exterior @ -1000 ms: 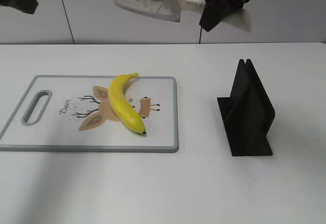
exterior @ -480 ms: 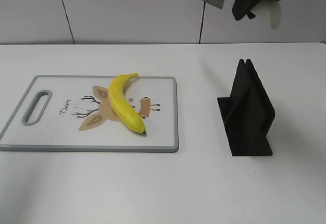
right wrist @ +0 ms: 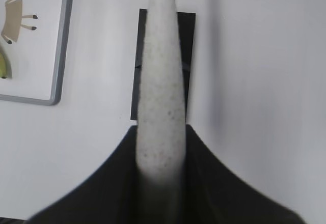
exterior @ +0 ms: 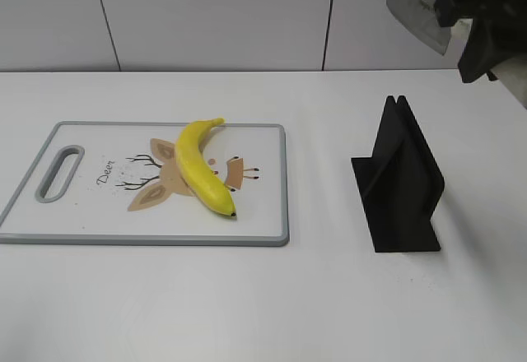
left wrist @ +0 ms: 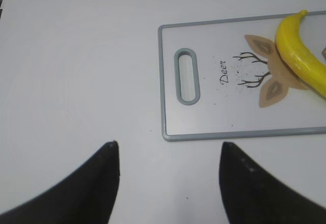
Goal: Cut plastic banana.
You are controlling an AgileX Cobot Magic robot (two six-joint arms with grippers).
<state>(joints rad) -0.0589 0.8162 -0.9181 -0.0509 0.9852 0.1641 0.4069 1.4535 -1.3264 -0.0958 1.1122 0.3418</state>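
The plastic banana (exterior: 200, 167) is yellow with a dark tip and lies whole on the grey-rimmed cutting board (exterior: 90, 214); it also shows in the left wrist view (left wrist: 299, 56). My right gripper (exterior: 482, 25) is shut on a knife with a speckled white handle (right wrist: 160, 96) and a steel blade (exterior: 416, 12). It holds the knife high at the top right, above the black knife stand (exterior: 403, 185). My left gripper (left wrist: 168, 150) is open and empty, over bare table left of the board's handle slot (left wrist: 186, 75). It is out of the exterior view.
The black knife stand also shows under the handle in the right wrist view (right wrist: 189, 56). The board's corner (right wrist: 51, 81) lies to its left there. The white table runs to a panelled wall behind.
My right gripper has carried the knife from above the board's far side to the right, to a spot high over the stand. The banana and board have not moved.
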